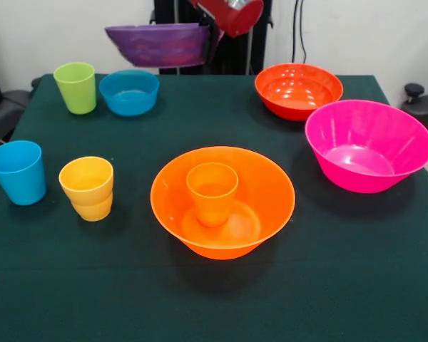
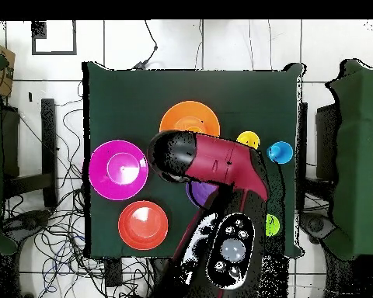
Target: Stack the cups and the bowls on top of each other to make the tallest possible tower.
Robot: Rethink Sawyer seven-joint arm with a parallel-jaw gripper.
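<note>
My gripper (image 1: 215, 35) is shut on the right rim of a purple bowl (image 1: 159, 44) and holds it in the air above the table's far side. The bowl also shows under the arm in the overhead view (image 2: 199, 192). The small orange cup (image 1: 212, 191) stands upright inside the wide orange bowl (image 1: 271, 187) at the table's middle; the bowl also shows in the overhead view (image 2: 189, 119). Only one purple bowl shows.
Lime green cup (image 1: 75, 86) and small blue bowl (image 1: 129, 92) stand far left. Blue cup (image 1: 18, 172) and yellow cup (image 1: 88, 187) stand near left. Red-orange bowl (image 1: 297, 90) and wide pink bowl (image 1: 367, 144) stand at the right. The arm (image 2: 221, 167) covers the overhead middle.
</note>
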